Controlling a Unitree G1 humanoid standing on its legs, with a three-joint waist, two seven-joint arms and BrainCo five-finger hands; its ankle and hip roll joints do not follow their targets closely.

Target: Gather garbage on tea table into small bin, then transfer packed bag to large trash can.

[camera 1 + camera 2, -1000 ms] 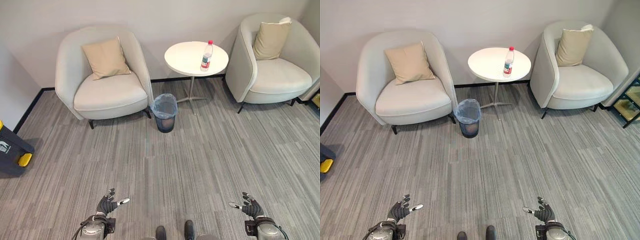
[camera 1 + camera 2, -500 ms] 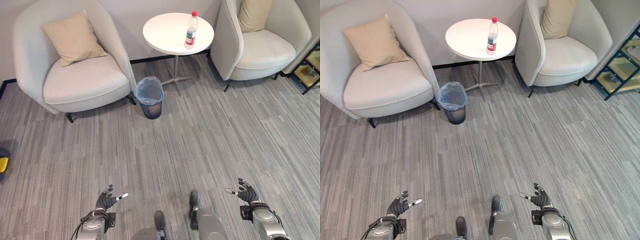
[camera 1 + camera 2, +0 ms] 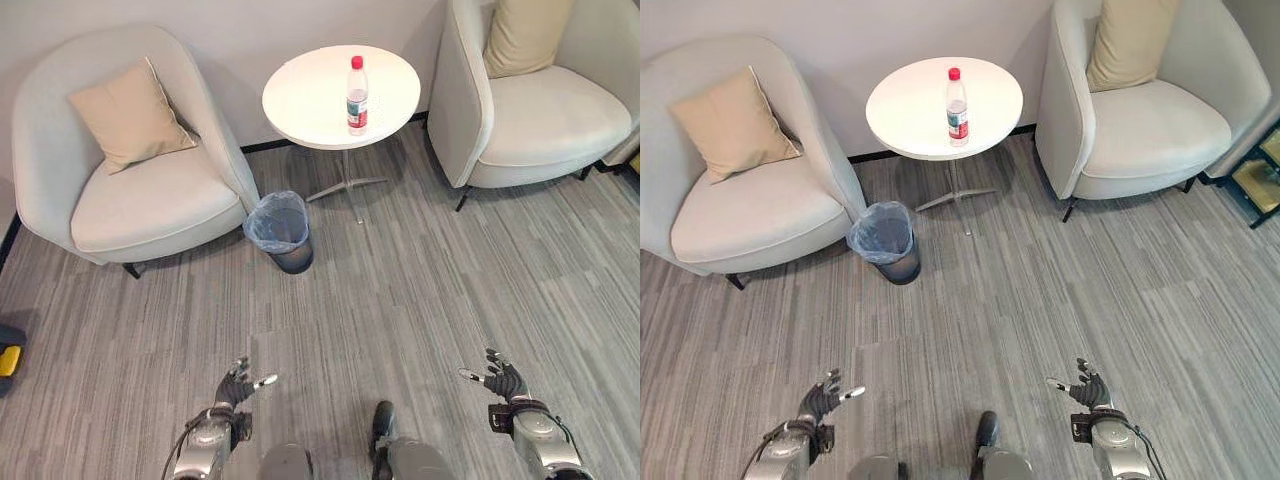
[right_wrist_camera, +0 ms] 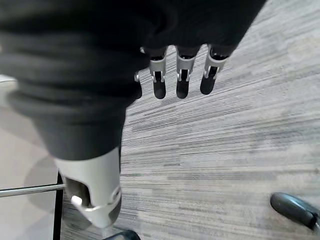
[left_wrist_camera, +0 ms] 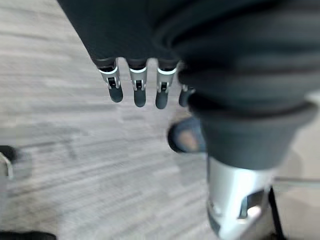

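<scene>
— Both hands, your left hand point(image 3: 236, 385) and right hand point(image 3: 503, 380), hang spread and empty at the frame's bottom.
— And the garbage?
— One upright bottle point(image 3: 357, 95) on the round counter point(image 3: 305, 95), upper centre, well apart. Lined small bin point(image 3: 281, 230) sits beside it, with some rubbish in it.

Round white table point(image 3: 310, 95) sits at top center with a red-capped bottle point(image 3: 357, 95) standing on it. Small bin point(image 3: 279, 230) with a blue liner is on the carpet just below-left, beside the left armchair point(image 3: 120, 170). Both hands, left hand point(image 3: 236, 385) and right hand point(image 3: 503, 379), hang low with fingers spread, holding nothing.
</scene>
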